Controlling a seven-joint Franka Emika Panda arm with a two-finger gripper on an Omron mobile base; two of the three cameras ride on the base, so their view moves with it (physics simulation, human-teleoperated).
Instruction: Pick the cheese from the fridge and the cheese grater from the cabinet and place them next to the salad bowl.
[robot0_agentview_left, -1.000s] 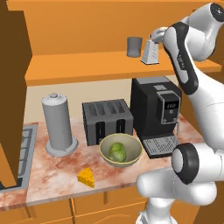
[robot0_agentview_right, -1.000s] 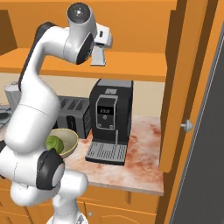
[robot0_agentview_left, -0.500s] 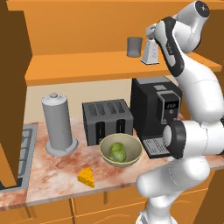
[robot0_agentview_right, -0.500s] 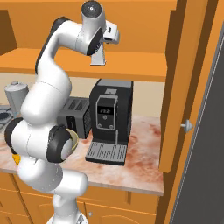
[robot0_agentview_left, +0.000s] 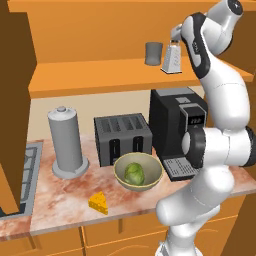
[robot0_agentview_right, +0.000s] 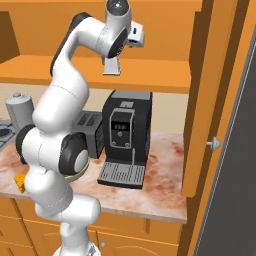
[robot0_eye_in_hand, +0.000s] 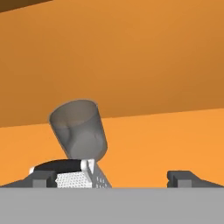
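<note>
The silver cheese grater (robot0_agentview_left: 172, 60) stands on the orange cabinet shelf (robot0_agentview_left: 100, 75), right of a dark grey cup (robot0_agentview_left: 154, 53). My gripper (robot0_agentview_left: 175, 36) hovers at the grater's top, open. In the hand view the gripper (robot0_eye_in_hand: 113, 178) has its finger tips (robot0_eye_in_hand: 183, 177) wide apart, and the grater's top (robot0_eye_in_hand: 78, 178) with its dark handle sits close to the left tip. The cheese (robot0_agentview_left: 98, 202) lies on the counter, front left of the salad bowl (robot0_agentview_left: 120, 167). The fridge (robot0_agentview_right: 235, 150) stands dark grey at the far right.
A black coffee machine (robot0_agentview_left: 177, 125), a toaster (robot0_agentview_left: 122, 137) and a grey canister (robot0_agentview_left: 66, 142) line the back of the counter. A stove corner (robot0_agentview_left: 22, 170) is at the left. A tall orange door panel with a knob (robot0_agentview_right: 214, 144) stands beside the fridge.
The arm's upper links have swung and risen while the hand stays at the grater's top. The jaws remain open and the grater has not moved.
</note>
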